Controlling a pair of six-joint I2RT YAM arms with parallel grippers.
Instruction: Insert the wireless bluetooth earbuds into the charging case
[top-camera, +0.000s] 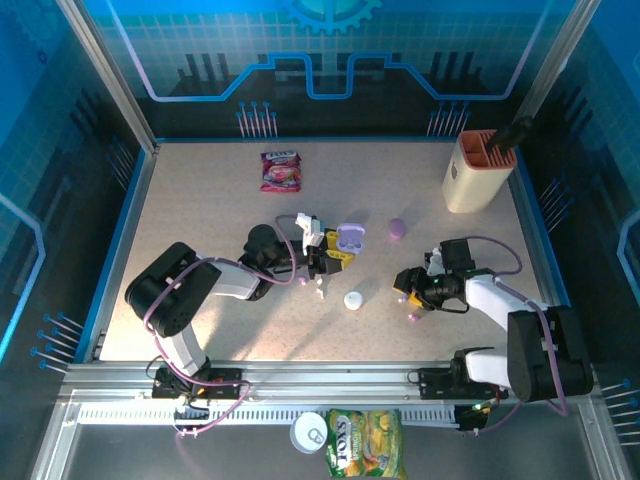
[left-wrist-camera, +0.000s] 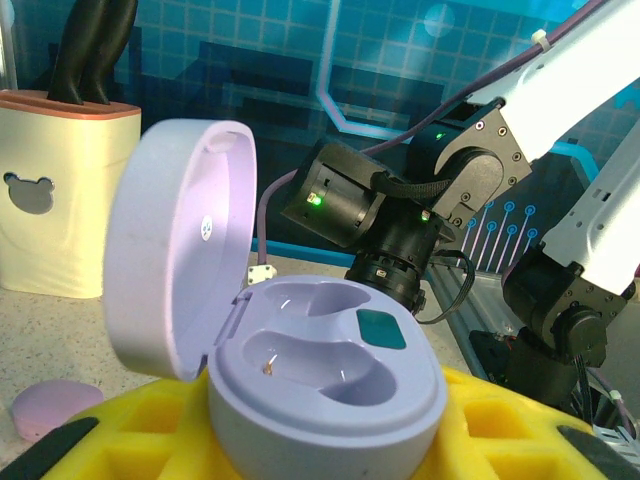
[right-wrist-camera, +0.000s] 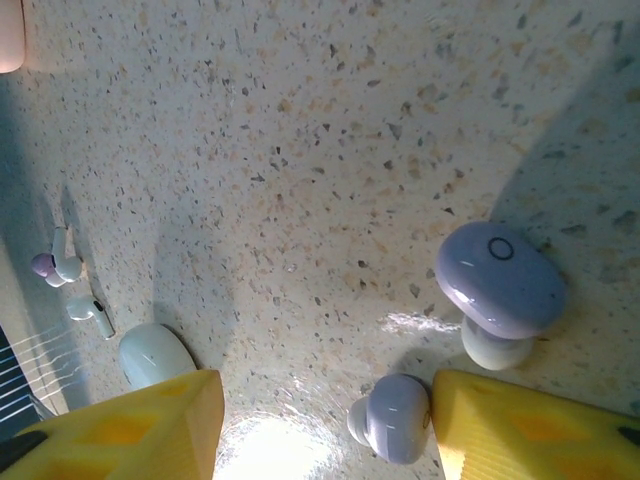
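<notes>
Top external view: an open lilac pebble-shaped plastic charging case (top-camera: 351, 237) is gripped by the left hand (top-camera: 333, 256) near the middle of the speckled beige table (top-camera: 200, 200).
From the left wrist, the case is seen clamped between the yellow fingers (left-wrist-camera: 130, 440), its lid upright and both moulded wells bare. From the right wrist, the right hand (right-wrist-camera: 325, 425) is seen partly open just above the table, with nothing clasped. A small lilac-and-white plastic earbud (right-wrist-camera: 393, 417) lies between its fingers, just beside the right one and apart from the left. A second lilac earbud (right-wrist-camera: 500, 283) lies near, beyond that finger. A cluster of tiny stemmed buds (right-wrist-camera: 68, 268) and a pale white pebble-shaped case (right-wrist-camera: 155, 355) lie to the left.
</notes>
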